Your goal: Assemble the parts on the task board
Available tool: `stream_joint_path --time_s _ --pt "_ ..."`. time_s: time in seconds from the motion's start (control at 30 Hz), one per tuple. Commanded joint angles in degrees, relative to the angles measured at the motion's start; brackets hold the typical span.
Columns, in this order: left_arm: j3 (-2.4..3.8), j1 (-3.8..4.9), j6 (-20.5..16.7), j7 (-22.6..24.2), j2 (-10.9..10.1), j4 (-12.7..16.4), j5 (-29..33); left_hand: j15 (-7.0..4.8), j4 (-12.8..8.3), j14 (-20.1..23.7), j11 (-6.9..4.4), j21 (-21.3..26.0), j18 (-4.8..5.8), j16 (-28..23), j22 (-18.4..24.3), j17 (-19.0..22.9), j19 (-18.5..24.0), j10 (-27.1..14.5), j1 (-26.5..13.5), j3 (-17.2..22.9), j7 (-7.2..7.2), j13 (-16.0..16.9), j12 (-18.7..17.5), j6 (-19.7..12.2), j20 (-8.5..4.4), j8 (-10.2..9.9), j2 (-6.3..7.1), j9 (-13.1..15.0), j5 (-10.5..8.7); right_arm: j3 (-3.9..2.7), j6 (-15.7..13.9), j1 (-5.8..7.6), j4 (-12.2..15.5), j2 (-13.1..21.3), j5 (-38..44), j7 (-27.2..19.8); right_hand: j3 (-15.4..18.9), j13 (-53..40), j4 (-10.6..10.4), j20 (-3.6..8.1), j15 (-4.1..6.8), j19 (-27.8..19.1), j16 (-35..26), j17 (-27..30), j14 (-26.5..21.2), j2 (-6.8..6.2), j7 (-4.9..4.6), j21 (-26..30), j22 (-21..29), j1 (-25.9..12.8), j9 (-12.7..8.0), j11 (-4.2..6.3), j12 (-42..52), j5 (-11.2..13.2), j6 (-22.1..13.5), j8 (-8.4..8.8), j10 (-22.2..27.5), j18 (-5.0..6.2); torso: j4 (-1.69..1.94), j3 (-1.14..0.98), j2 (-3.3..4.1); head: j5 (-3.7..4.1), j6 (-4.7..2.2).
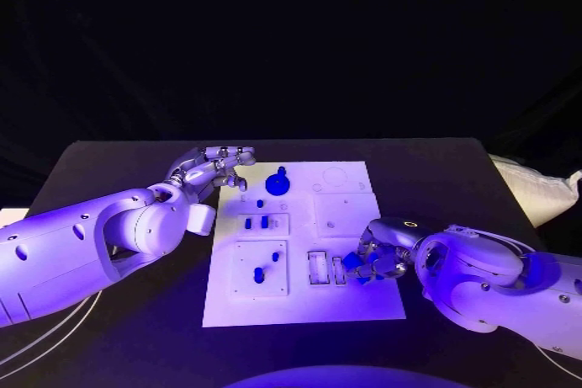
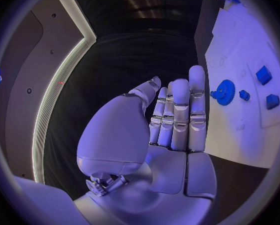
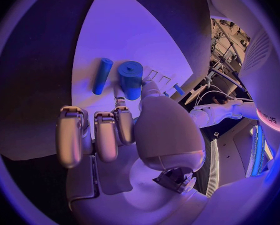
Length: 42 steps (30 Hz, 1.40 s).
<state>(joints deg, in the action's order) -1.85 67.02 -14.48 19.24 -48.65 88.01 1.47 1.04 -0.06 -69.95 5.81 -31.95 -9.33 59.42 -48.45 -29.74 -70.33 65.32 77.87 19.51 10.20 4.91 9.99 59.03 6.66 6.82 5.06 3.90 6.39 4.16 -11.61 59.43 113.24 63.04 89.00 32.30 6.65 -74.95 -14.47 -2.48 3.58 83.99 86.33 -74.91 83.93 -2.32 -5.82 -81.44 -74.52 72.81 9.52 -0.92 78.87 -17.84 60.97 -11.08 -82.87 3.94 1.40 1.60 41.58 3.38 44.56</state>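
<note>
The white task board (image 1: pixel 306 300) lies in the middle of the black table. My left hand (image 1: pixel 219 165) hovers at its far left corner with straight, spread fingers (image 2: pixel 177 115) and nothing in it. Close by on the board is a blue gear (image 1: pixel 277 184) (image 2: pixel 225 92), with small blue parts (image 2: pixel 263 75) past it. My right hand (image 1: pixel 373 260) is low over the board's near right part, fingers curled (image 3: pixel 96 132). Its thumb (image 3: pixel 149 92) and a finger pinch the end of a short blue cylinder (image 3: pixel 131 79) (image 1: pixel 351 261). A thin blue peg (image 3: pixel 102 75) lies beside it on the board.
More blue parts stand in the board's left panels (image 1: pixel 257 224) (image 1: pixel 258 274). Two slotted recesses (image 1: pixel 319 268) lie just left of my right hand. A pale cloth bundle (image 1: pixel 534 190) sits off the table's right edge. Bare black table (image 1: pixel 121 165) lies round the board.
</note>
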Motion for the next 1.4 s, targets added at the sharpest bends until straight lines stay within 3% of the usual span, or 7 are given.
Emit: stream_joint_path --time_s 0.03,0.17,0.4,0.6,0.87,1.4 --pt "0.04 -0.03 1.1 0.2 0.0 0.1 -0.1 0.03 -0.1 0.3 0.16 0.2 -1.09 0.2 0.1 0.1 -0.4 -0.4 0.6 -0.3 0.08 -0.1 0.3 -0.4 0.06 0.3 0.03 0.0 0.27 0.4 0.9 -0.66 -0.7 -0.4 0.9 0.5 0.2 -3.6 0.2 -0.14 -0.29 0.9 0.3 -8.0 4.8 0.58 0.4 -0.4 -0.1 1.2 0.2 0.1 -0.1 -0.9 0.6 -0.16 0.1 -0.79 -0.02 0.01 -0.01 -0.09 0.09" --pt "0.04 -0.04 1.1 0.2 0.0 0.1 -0.1 0.03 -0.1 0.3 0.16 0.2 -1.09 0.2 0.1 0.1 -0.4 -0.4 0.6 -0.3 0.08 -0.1 0.3 -0.4 0.06 0.3 0.03 0.0 0.27 0.4 -1.8 -0.75 -0.6 -0.4 0.6 0.8 -0.1 -4.0 0.4 0.1 0.0 0.9 0.3 -8.0 4.8 2.02 0.79 -0.5 -0.2 2.2 1.0 0.45 0.1 -2.8 1.5 -0.65 -0.2 -0.79 -0.06 0.01 -0.05 -0.06 0.04" --pt "0.04 -0.09 1.1 0.2 0.0 0.1 -0.1 0.03 -0.1 0.4 0.16 0.3 -1.1 0.3 0.1 0.1 -0.4 -0.4 0.6 -0.3 0.08 -0.1 0.3 -0.5 0.06 0.3 0.0 0.0 0.27 0.18 -8.0 -0.41 1.5 1.4 -3.8 0.1 0.0 -4.1 -0.3 0.41 0.31 0.9 0.4 -8.1 4.8 3.46 1.18 -0.6 -0.4 2.0 1.9 0.82 -0.2 -5.9 2.1 -0.86 -0.2 -0.82 -0.08 0.0 -0.07 -0.13 0.01" --pt "0.04 -0.13 1.2 0.2 0.0 0.1 -0.1 0.03 -0.1 0.4 0.16 0.3 -1.1 0.3 0.1 0.1 -0.4 -0.4 0.6 -0.3 0.08 -0.1 0.3 -0.5 0.06 0.3 0.0 0.0 0.27 0.02 -10.3 0.65 3.1 2.0 -9.3 -0.4 0.3 -4.3 -1.0 0.58 0.49 1.0 0.4 -8.3 4.8 4.15 1.43 -0.6 -0.5 1.4 2.5 1.03 -0.1 -7.3 2.6 -1.04 -0.4 -0.85 -0.04 0.04 -0.07 -0.1 -0.08" --pt "0.04 -0.15 1.3 0.1 0.1 0.2 -0.1 0.03 -0.1 0.4 0.16 0.3 -1.1 0.3 0.1 0.1 -0.4 -0.4 0.6 -0.3 0.08 -0.1 0.3 -0.5 0.06 0.3 0.0 0.0 0.27 -0.03 -8.3 0.91 2.7 -0.2 -13.3 -0.5 1.0 -4.2 -1.7 0.69 0.59 1.0 0.4 -8.2 4.8 4.06 1.54 -0.6 -0.5 0.6 3.1 1.12 -0.5 -7.7 2.7 -1.12 -0.4 -0.85 0.04 0.06 -0.04 -0.3 0.0" --pt "0.04 -0.16 1.3 0.1 0.0 0.3 -0.1 0.03 -0.1 0.4 0.16 0.3 -1.1 0.3 0.1 0.1 -0.4 -0.4 0.6 -0.3 0.08 -0.1 0.3 -0.5 0.06 0.3 0.0 0.0 0.27 -0.04 -4.2 0.04 0.8 -5.3 -13.2 1.0 2.9 -3.8 -2.1 0.95 0.91 1.0 0.3 -8.1 4.8 5.3 2.01 -0.6 -0.5 -2.9 4.8 1.51 -1.6 -6.3 3.5 -1.56 -0.3 -0.83 -0.04 0.04 -0.02 -0.81 0.18"
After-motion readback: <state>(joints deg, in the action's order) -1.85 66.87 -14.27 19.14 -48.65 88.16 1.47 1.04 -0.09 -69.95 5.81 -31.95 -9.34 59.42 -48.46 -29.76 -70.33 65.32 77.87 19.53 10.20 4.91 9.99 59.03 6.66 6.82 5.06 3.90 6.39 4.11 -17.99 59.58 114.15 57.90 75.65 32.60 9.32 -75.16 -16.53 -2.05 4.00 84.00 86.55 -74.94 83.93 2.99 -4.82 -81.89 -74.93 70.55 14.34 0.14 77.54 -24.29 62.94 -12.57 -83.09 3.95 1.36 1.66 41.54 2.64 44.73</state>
